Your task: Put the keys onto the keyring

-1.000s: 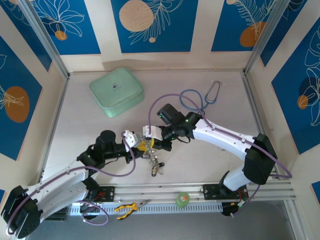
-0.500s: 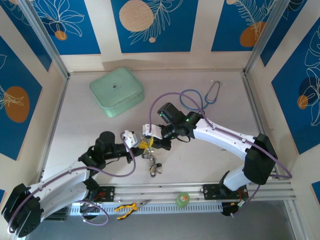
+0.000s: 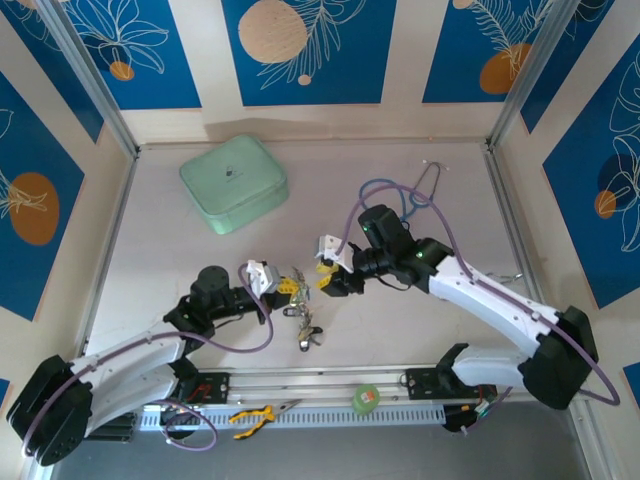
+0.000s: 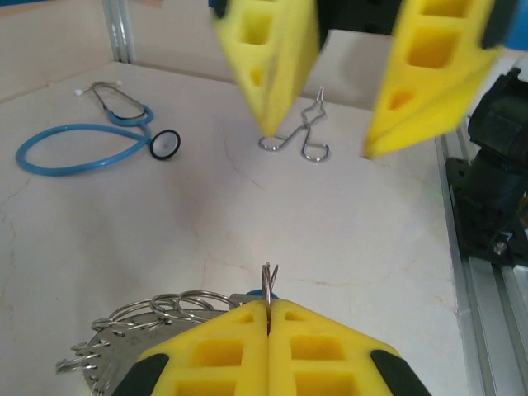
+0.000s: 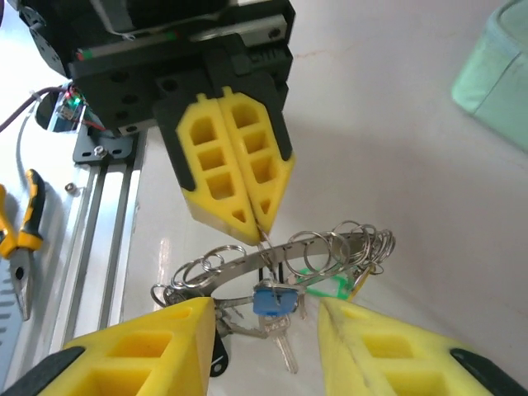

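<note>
The large, scalloped, silvery metal keyring (image 5: 239,262) is clamped by the left gripper (image 5: 257,231), just left of the right gripper (image 5: 266,305), whose jaws are parted.

The left arm (image 3: 130,362) and right arm (image 3: 495,300) are built alike: white moulded link shells, black joint housings and black wrist blocks, each trailed by a lilac cable (image 3: 243,349) that loops clear of the shell. The left tool (image 5: 257,227) has two yellow wedge-shaped fingers with square hollow cells, set in a black mount with recessed screws. The right tool (image 4: 320,140) has matching yellow cellular fingers, and a small white housing sits at the root of each tool.
</note>
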`<state>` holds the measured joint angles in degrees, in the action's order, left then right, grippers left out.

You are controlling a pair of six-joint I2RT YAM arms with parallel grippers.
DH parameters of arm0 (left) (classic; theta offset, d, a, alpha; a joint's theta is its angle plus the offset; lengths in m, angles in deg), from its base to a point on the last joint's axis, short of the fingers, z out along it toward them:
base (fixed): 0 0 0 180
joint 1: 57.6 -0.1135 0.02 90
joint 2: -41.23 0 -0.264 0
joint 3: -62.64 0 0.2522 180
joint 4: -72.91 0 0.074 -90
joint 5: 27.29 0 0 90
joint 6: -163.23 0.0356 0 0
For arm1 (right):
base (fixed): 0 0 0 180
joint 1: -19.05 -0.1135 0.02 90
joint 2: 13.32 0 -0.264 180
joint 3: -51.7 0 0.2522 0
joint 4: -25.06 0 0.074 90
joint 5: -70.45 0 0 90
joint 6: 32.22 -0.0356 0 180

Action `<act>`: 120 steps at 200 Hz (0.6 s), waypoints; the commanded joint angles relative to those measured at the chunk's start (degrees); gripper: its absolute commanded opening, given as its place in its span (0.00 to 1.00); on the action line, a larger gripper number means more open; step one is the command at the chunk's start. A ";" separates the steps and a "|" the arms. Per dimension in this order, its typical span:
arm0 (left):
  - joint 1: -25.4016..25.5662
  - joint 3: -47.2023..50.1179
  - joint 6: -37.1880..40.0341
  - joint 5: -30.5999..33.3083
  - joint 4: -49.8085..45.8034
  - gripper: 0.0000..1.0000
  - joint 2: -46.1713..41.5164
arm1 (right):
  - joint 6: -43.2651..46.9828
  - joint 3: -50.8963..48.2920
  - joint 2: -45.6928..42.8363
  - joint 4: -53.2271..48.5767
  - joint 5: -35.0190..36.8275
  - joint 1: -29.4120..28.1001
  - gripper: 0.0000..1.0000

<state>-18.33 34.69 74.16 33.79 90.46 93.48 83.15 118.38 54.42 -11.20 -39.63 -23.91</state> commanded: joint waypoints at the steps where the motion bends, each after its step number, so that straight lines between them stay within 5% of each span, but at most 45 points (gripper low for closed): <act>1: -0.48 0.72 -3.40 -0.82 13.61 0.00 1.53 | -1.11 -5.02 -2.46 8.00 4.86 -1.77 0.39; 45: -0.44 1.72 -5.23 -1.39 18.52 0.00 3.55 | 3.69 -8.65 -1.40 14.85 14.66 -4.58 0.39; 97: -0.43 1.97 -4.97 -1.23 18.35 0.00 3.56 | 5.48 -8.49 0.06 15.77 13.93 -5.18 0.36; 120: -0.43 1.98 -4.89 -1.00 18.22 0.00 3.50 | 6.16 -8.09 0.37 14.77 12.99 -5.48 0.27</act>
<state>-18.38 36.33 70.07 33.74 103.77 97.24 88.00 109.73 54.40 3.23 -25.92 -28.74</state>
